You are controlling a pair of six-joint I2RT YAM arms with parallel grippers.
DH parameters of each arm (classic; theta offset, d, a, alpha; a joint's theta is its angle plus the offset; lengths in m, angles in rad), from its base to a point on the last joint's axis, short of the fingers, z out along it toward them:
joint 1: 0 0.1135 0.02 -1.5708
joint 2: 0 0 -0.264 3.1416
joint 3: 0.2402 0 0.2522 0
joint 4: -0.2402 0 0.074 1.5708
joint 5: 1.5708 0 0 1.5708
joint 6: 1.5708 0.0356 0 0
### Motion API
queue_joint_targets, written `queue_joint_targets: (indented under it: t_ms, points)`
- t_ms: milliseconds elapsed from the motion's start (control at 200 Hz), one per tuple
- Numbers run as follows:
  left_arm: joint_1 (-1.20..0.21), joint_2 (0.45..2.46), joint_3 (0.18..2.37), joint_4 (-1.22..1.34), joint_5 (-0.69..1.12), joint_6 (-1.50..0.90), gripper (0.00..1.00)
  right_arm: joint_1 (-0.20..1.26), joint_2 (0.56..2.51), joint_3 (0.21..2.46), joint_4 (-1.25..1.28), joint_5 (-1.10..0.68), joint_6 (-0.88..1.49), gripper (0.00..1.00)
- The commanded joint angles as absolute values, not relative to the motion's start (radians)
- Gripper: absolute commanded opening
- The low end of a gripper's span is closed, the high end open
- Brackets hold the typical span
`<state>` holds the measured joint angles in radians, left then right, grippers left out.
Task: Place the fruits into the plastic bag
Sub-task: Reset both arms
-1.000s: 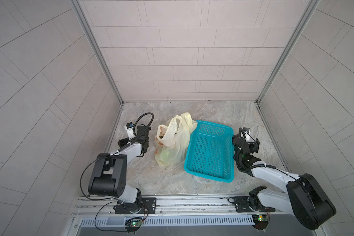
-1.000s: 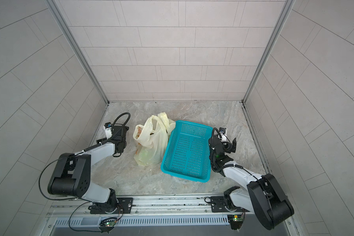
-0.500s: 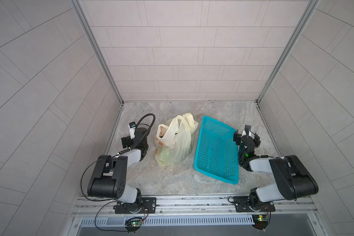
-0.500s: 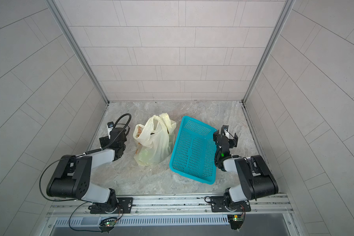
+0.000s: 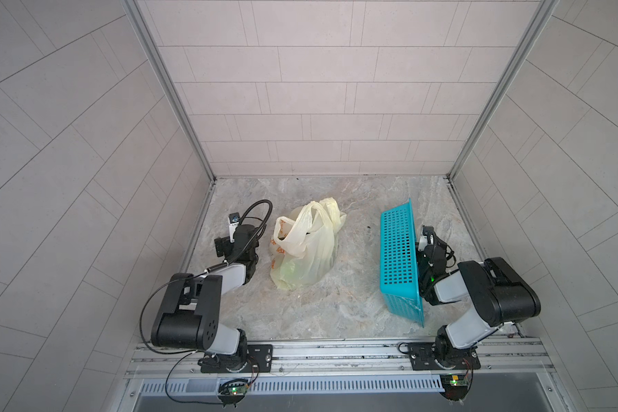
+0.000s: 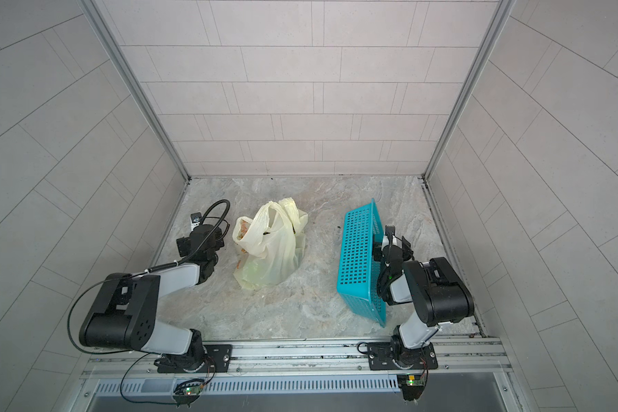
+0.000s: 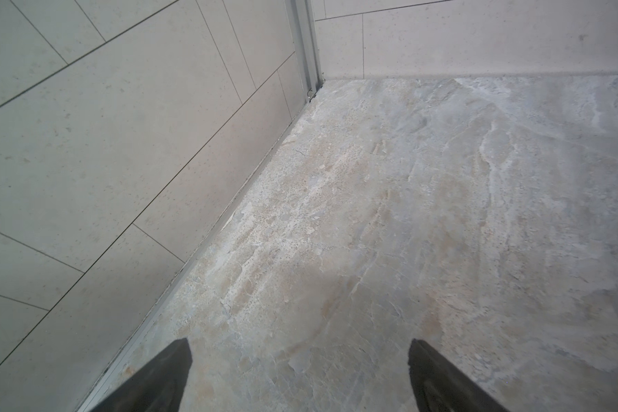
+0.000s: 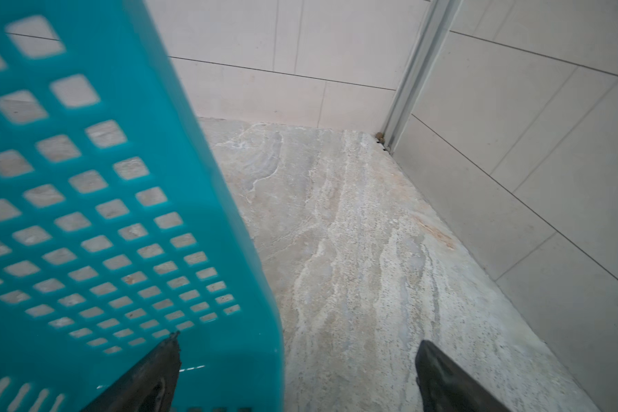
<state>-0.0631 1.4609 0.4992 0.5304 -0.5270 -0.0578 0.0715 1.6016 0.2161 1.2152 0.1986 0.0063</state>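
Both top views: the plastic bag (image 5: pixel 305 246) (image 6: pixel 268 246) sits slumped on the bench (image 5: pixel 336 306), left of centre, handles up and mouth partly open. Low inside it the fruits (image 5: pixel 293 274) show only as a greenish mass through the film, kinds not told apart. The teal basket (image 5: pixel 400 257) is tipped up on its long side, leaning toward the right arm. The left claw (image 7: pixel 299 347) is spread over bare bench, holding nothing. The right claw (image 8: pixel 297 344) is spread; the basket wall overlaps one finger, contact unclear.

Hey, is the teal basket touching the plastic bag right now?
Apart. Both top views show a wide strip of bare tabletop between the bag and the tipped-up basket.
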Motion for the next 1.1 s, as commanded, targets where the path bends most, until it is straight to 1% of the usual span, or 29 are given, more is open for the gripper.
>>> queue_joint_targets:
  t_ms: [0,85,160,200,255,305,405,500,550,595,661,751,1091]
  points:
    - [-0.058,1.448,0.499,0.558,-0.493,-0.046,1.0,0.074,1.605,0.213,1.29,0.107,-0.039,0.99]
    - [-0.059,1.444,0.485,0.598,-0.444,-0.076,1.0,0.074,1.601,0.217,1.276,0.104,-0.04,0.99]
    - [-0.059,1.449,0.421,0.739,-0.319,-0.066,1.0,0.073,1.6,0.217,1.275,0.104,-0.041,0.99]
    - [-0.061,1.483,0.393,0.828,-0.277,-0.037,1.0,0.074,1.601,0.217,1.276,0.103,-0.04,0.99]
    - [-0.061,1.553,0.366,0.958,-0.265,-0.023,1.0,0.074,1.601,0.217,1.275,0.102,-0.041,0.99]
    - [-0.061,1.598,0.358,1.014,-0.255,-0.006,1.0,0.073,1.601,0.218,1.274,0.104,-0.04,0.99]
    - [-0.061,1.568,0.409,0.863,-0.251,-0.018,1.0,0.074,1.601,0.219,1.272,0.105,-0.041,0.99]
    - [-0.06,1.602,0.407,0.917,-0.256,-0.019,1.0,0.073,1.599,0.23,1.249,0.119,-0.035,0.99]
    - [-0.057,1.594,0.415,0.883,-0.252,-0.03,1.0,0.072,1.591,0.261,1.178,0.167,-0.023,0.99]
    - [-0.055,1.6,0.415,0.898,-0.251,-0.029,1.0,0.066,1.583,0.311,1.076,0.247,0.014,0.99]
    - [-0.054,1.597,0.414,0.891,-0.25,-0.03,1.0,0.052,1.579,0.36,0.977,0.201,0.017,0.99]
    - [-0.057,1.595,0.411,0.896,-0.25,-0.026,1.0,0.051,1.577,0.337,1.02,0.2,0.017,0.99]
    - [-0.058,1.593,0.411,0.9,-0.253,-0.025,1.0,0.053,1.578,0.354,0.99,0.207,0.015,0.99]
